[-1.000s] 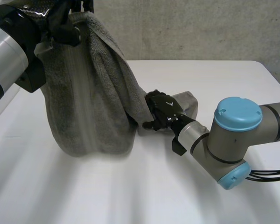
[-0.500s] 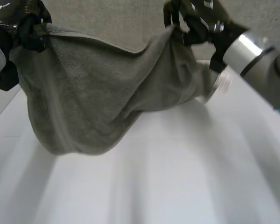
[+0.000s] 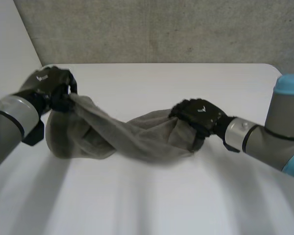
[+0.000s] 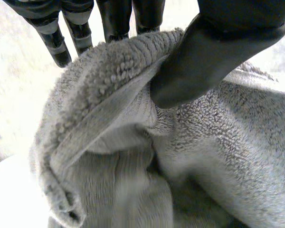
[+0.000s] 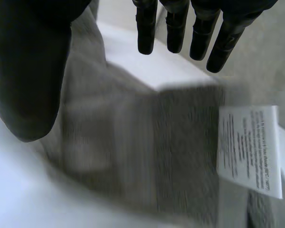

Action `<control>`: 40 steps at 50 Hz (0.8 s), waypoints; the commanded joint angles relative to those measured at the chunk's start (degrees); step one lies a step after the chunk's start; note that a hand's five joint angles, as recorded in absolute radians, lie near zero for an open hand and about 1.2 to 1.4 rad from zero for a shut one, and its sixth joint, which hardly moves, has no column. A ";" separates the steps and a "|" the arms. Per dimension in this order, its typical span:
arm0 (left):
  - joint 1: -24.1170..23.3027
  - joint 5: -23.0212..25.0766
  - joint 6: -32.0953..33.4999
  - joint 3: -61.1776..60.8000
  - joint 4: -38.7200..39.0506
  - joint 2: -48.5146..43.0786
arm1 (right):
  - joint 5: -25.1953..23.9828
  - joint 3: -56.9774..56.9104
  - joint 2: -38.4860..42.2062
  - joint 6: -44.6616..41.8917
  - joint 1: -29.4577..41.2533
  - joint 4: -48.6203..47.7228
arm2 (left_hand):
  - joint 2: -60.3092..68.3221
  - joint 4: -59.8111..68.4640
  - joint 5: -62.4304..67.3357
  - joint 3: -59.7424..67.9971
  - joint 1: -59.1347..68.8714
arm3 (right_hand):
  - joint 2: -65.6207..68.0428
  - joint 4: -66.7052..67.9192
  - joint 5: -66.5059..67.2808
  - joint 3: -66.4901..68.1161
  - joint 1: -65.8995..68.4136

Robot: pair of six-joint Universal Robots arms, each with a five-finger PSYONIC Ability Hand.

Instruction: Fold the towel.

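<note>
Towel (image 3: pixel 137 134) lowered onto table (image 3: pixel 161 205), pinched in left hand (image 3: pixel 49 85)

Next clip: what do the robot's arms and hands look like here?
The left arm and right arm are grey tubes with silver wrist bands; the right carries a light-blue cap on its joint. The left hand and right hand are black, each with a small white mark on its back.
</note>
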 commanded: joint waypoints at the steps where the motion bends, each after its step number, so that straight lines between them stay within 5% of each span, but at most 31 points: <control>1: 0.64 0.12 0.07 -5.13 2.99 -2.16 | 2.95 5.82 0.33 3.40 -1.06 -7.35 | 4.82 -2.88 3.73 -2.46 4.46 | -4.38 -3.42 -1.09 -0.38 -4.18; 32: 3.27 0.21 -0.02 -10.24 5.72 -2.42 | 2.24 15.76 -9.60 5.00 -15.65 -9.46 | 4.34 -2.88 3.25 -2.46 3.98 | 1.34 -3.42 4.63 -0.38 1.54; 33: 3.19 0.21 -0.02 -10.76 5.80 -2.42 | 1.37 16.55 -10.56 4.65 -16.61 -9.37 | -6.15 -2.88 -7.25 -2.46 -6.51 | 1.34 -3.42 4.63 -0.38 1.54; 40: 2.39 0.30 -0.02 -12.26 6.95 -2.95 | -1.45 18.31 -11.54 4.29 -19.17 -9.72 | -15.67 -2.88 -16.77 -2.46 -16.04 | 1.34 -3.42 4.63 -0.38 1.54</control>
